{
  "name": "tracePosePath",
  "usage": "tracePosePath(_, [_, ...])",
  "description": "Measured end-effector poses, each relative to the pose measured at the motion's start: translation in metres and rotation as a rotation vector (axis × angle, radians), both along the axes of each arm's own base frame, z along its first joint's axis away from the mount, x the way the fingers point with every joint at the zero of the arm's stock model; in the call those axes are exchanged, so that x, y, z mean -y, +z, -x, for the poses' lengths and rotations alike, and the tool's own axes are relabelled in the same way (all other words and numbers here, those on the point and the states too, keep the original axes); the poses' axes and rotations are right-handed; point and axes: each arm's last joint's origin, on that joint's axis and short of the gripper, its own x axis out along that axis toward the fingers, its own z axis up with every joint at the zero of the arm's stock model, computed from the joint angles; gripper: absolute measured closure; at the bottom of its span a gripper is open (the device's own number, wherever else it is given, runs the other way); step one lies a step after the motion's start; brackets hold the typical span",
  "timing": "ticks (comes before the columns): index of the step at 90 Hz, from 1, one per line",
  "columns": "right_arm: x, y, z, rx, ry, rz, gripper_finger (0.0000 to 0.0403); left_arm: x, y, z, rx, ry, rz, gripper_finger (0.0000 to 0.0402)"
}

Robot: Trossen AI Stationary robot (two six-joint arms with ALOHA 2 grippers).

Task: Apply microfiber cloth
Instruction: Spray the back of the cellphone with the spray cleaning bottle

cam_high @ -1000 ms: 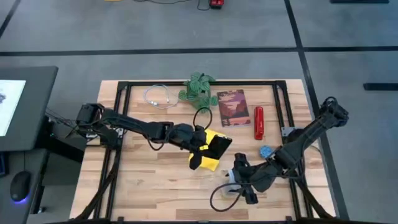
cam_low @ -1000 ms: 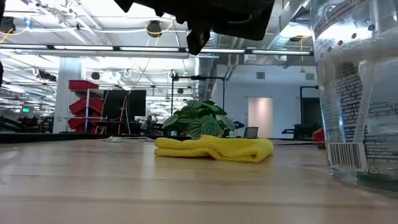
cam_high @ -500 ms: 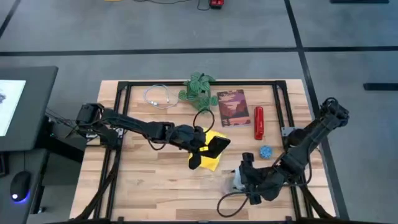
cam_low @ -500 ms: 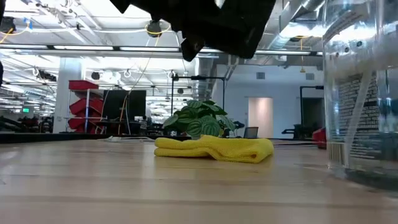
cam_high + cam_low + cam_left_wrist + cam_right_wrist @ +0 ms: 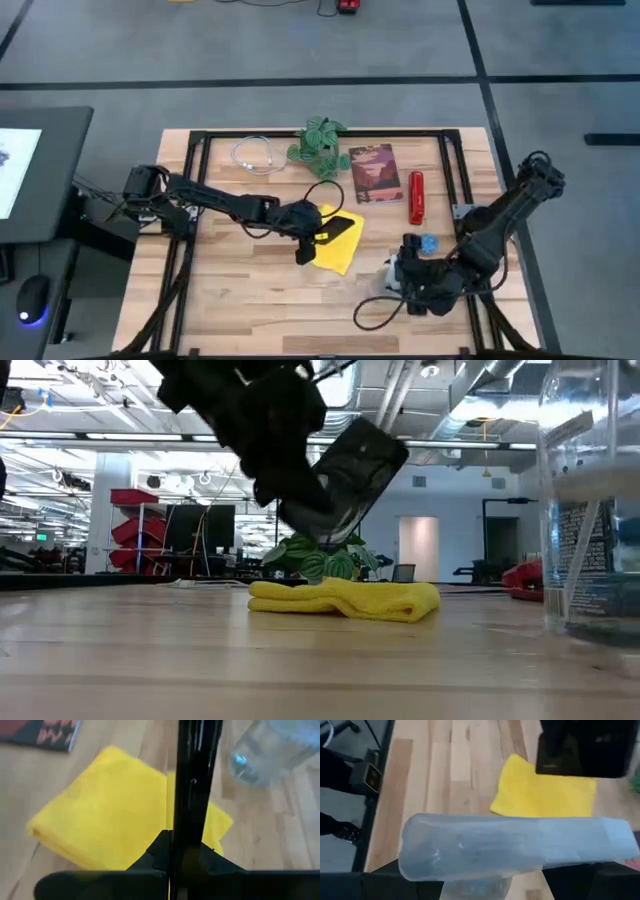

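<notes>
Overhead, table-level, two wrist cameras.

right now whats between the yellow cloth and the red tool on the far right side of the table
Bare wood only. In the high view, nothing lies between the microfiber cloth and the red tool; the dark red booklet sits farther back, off that line.

A folded microfiber cloth (image 5: pixel 345 599) lies on the desk (image 5: pixel 200 660). Above it, the left claw (image 5: pixel 300 495) holds a tilted black smartphone (image 5: pixel 352 472). A clear bottle (image 5: pixel 595 510) stands near right.
</notes>
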Motion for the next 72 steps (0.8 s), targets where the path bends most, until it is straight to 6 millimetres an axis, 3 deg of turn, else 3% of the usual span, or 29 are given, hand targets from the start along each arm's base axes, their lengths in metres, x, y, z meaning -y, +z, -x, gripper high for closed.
tracePosePath(25, [0.020,0.010,0.016,-0.060,-0.005,0.033,0.0137,0.004,-0.001,0.001,0.012,-0.008,0.010,0.0398])
tracePosePath(72, [0.034,0.010,0.007,-0.094,-0.052,-0.003,0.0137,0.004,0.001,-0.002,0.049,-0.008,0.014,0.0398])
